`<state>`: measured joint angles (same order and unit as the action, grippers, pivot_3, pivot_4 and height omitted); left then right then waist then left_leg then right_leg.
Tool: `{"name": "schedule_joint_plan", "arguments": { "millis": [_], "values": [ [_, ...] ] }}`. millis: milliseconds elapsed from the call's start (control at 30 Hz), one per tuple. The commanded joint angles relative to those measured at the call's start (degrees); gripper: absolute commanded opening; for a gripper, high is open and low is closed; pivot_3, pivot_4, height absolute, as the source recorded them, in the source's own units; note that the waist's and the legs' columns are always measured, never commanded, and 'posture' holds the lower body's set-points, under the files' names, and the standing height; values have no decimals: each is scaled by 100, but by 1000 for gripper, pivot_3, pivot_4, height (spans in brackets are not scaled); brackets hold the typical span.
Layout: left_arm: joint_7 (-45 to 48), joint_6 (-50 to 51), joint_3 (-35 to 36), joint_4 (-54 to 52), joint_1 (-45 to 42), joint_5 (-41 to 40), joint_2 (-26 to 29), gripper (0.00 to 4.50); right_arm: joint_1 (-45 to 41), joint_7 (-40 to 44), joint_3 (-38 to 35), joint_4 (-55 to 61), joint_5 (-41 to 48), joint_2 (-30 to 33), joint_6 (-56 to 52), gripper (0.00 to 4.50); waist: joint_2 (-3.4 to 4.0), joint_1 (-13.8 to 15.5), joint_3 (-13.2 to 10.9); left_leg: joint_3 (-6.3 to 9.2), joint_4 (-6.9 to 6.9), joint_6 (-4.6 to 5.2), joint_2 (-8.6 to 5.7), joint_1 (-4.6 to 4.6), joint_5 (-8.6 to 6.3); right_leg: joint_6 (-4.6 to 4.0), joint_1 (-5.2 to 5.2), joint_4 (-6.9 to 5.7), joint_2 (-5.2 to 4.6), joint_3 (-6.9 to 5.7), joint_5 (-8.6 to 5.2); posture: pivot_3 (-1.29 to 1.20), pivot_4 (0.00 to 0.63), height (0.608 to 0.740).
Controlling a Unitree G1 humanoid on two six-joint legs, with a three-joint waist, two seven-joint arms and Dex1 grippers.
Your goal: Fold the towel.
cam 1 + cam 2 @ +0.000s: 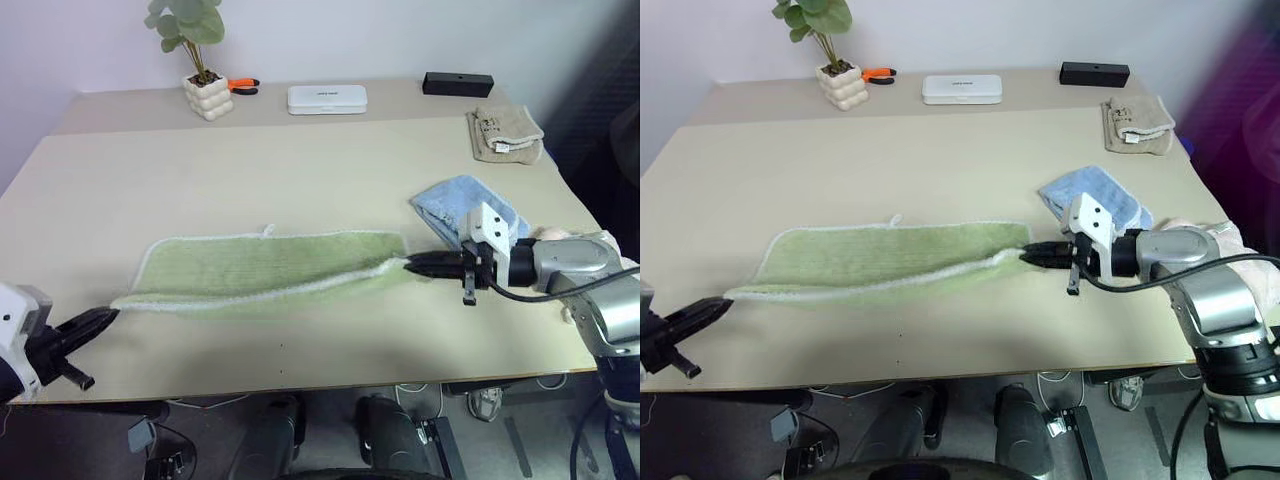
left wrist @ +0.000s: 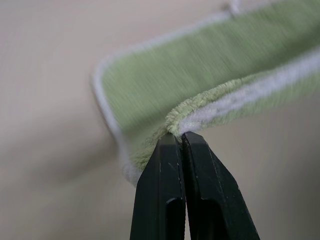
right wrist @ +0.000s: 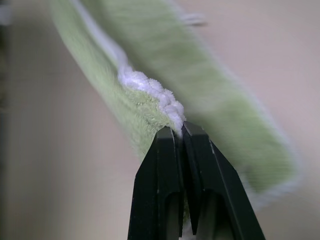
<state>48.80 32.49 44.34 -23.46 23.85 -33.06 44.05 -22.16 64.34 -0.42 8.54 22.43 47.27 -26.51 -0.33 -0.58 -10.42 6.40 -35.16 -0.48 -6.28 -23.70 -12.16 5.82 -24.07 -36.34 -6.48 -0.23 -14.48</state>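
Note:
The light green towel with a pale whitish edge is still being folded lengthwise into a long strip across the near half of the table. My left gripper is shut on the towel's near left corner, close to the table's front edge. At the towel's other end my right gripper is shut on the near right corner. The edge between the two grippers is stretched and slightly lifted. A small hanging loop shows on the far edge.
A light blue towel lies just behind my right gripper. A beige folded towel rests at the far right. Along the back stand a potted plant, an orange tool, a white case and a black box.

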Motion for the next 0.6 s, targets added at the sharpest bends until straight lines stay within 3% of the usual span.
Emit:
{"name": "schedule_joint_plan", "arguments": {
  "millis": [33, 267, 600],
  "values": [
    [-200, -379, -263, 437, -439, 318, 121, 0, -390, -315, 169, -610, -505, -196, 537, 49, 0, -3, 1, -1, 1, 9, 1, 0, 3, 1, 0, 2, 1, 0, 0, 0, 150, 740],
    [-347, -1072, -1250, 1749, -1672, 1025, 259, 0, -886, -887, 449, -1763, -1071, -814, 1038, 49, -2, -5, 0, -5, 4, 16, 2, 0, 8, 24, -3, 3, 7, -1, 15, 0, 150, 740],
    [-592, -1955, -2212, 3405, -3056, 1706, 134, 0, -903, -1260, 478, -1834, -1196, -1222, 944, 49, -1, -19, 0, -5, 3, 15, 2, 1, 9, 61, -9, 1, 17, 1, 42, 0, 150, 740]
  ]
}}
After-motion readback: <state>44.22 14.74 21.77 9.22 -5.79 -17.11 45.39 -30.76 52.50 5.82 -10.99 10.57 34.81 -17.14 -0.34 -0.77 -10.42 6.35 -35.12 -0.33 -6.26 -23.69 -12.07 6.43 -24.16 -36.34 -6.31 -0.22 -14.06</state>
